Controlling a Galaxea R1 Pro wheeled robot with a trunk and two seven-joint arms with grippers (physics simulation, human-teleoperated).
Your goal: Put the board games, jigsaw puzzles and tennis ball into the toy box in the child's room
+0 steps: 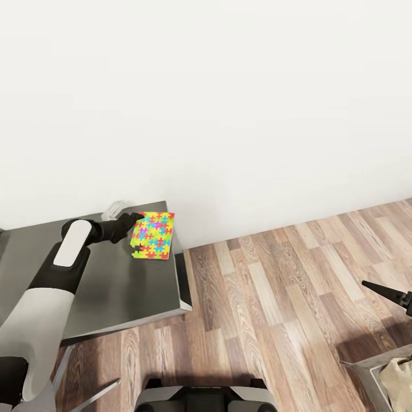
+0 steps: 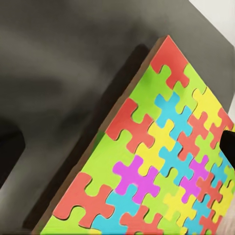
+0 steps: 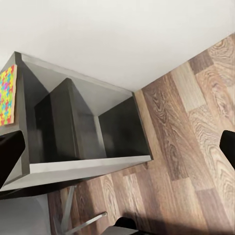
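A bright multicoloured jigsaw puzzle (image 1: 153,236) lies flat at the far right corner of the grey table (image 1: 131,286), its edge close to the table's right side. My left gripper (image 1: 136,218) reaches over the table and stands open at the puzzle's far-left corner. In the left wrist view the puzzle (image 2: 161,161) is very close, with a brown side edge, and one dark fingertip (image 2: 228,146) overlaps its far side. My right gripper (image 1: 390,293) hangs open over the wooden floor, far to the right, holding nothing. The right wrist view catches the puzzle (image 3: 7,95) on the tabletop.
A pale translucent object (image 1: 114,209) sits on the table behind my left arm. The table has dark open compartments (image 3: 88,127) below its top. A grey container (image 1: 366,369) holding something beige stands at the lower right. A white wall (image 1: 229,103) runs behind the table.
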